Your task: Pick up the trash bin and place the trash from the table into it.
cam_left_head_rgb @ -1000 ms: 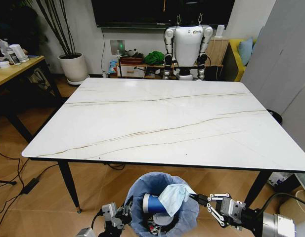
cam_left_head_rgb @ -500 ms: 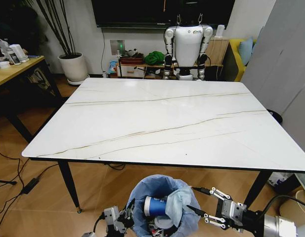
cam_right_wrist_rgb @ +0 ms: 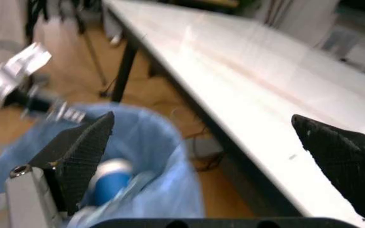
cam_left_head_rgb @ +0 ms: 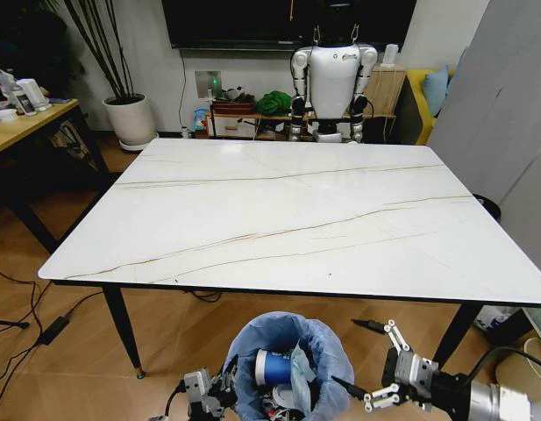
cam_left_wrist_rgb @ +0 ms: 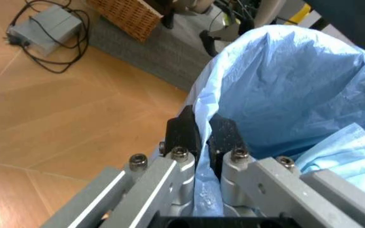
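The trash bin (cam_left_head_rgb: 279,328), lined with a puffy light-blue bag, hangs just in front of the table's near edge. My left gripper (cam_left_head_rgb: 210,384) is shut on its rim; in the left wrist view its black fingertips (cam_left_wrist_rgb: 184,134) pinch the bag (cam_left_wrist_rgb: 284,85). Inside lie a blue-white paper cup (cam_left_head_rgb: 272,368) and a pale-blue face mask. My right gripper (cam_left_head_rgb: 346,353) stands open just right of the bin, holding nothing. In its wrist view the right gripper (cam_right_wrist_rgb: 201,152) spreads wide over the bin (cam_right_wrist_rgb: 150,142). The white marble table (cam_left_head_rgb: 288,219) is bare.
A white humanoid robot (cam_left_head_rgb: 331,79) stands behind the table's far edge. A tan wooden desk (cam_left_head_rgb: 24,123) and a potted plant (cam_left_head_rgb: 130,118) are at the left, a grey panel (cam_left_head_rgb: 507,114) at the right. Cables (cam_left_head_rgb: 42,329) lie on the floor.
My right gripper has opened and let the face mask drop into the bin. The bin and left gripper have sunk slightly.
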`<state>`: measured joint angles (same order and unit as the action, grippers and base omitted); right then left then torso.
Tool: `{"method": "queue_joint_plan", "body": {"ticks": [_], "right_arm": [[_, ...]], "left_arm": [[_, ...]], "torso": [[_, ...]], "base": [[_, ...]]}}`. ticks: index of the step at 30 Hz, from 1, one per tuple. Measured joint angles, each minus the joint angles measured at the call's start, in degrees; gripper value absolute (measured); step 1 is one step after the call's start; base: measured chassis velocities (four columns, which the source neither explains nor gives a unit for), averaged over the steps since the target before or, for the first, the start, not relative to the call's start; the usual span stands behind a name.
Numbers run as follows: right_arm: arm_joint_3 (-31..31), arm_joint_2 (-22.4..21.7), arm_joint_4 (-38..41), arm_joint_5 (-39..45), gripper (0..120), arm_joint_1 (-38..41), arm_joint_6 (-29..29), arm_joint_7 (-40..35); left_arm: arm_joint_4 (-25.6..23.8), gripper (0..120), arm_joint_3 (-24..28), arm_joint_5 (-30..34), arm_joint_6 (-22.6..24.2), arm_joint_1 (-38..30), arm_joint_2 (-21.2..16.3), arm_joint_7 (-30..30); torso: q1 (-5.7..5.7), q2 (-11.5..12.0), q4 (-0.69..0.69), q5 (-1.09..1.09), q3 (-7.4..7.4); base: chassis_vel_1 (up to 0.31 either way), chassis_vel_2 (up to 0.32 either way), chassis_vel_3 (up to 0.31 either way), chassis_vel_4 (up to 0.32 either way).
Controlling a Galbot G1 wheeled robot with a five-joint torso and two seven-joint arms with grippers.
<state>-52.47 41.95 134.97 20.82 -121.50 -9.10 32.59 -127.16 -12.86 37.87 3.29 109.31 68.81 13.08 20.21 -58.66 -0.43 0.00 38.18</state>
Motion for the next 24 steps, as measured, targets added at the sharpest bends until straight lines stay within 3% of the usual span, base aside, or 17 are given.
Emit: {"method": "queue_joint_plan", "body": {"ticks": [6, 12, 24], "right_arm": [[-0.4, 1.2, 0.6, 6.1, 100, 3.2, 0.9, -2.6], [-10.3, 7.1, 0.4, 21.0, 100, 11.4, 4.7, -9.5], [-18.5, 19.2, -6.8, 22.4, 100, 13.7, 5.3, -6.8]], "left_arm": [[0.3, 0, -0.4, -0.4, -0.2, 0.4, 0.2, -0.1], [0.1, 0, -2.5, -1.3, -0.6, 1.3, 0.1, -0.6], [-0.4, 0, -6.2, -1.6, -0.6, 1.9, -1.1, -0.6]], "torso": [[0.00, 0.0, 0.02, 0.01, 0.00], [0.00, 0.0, 0.01, 0.01, 0.00], [0.01, 0.0, 0.02, 0.00, 0.00]], "base": [[0.000, 0.000, 0.000, 0.000], [0.000, 0.000, 0.000, 0.000], [0.000, 0.000, 0.000, 0.000]]}}
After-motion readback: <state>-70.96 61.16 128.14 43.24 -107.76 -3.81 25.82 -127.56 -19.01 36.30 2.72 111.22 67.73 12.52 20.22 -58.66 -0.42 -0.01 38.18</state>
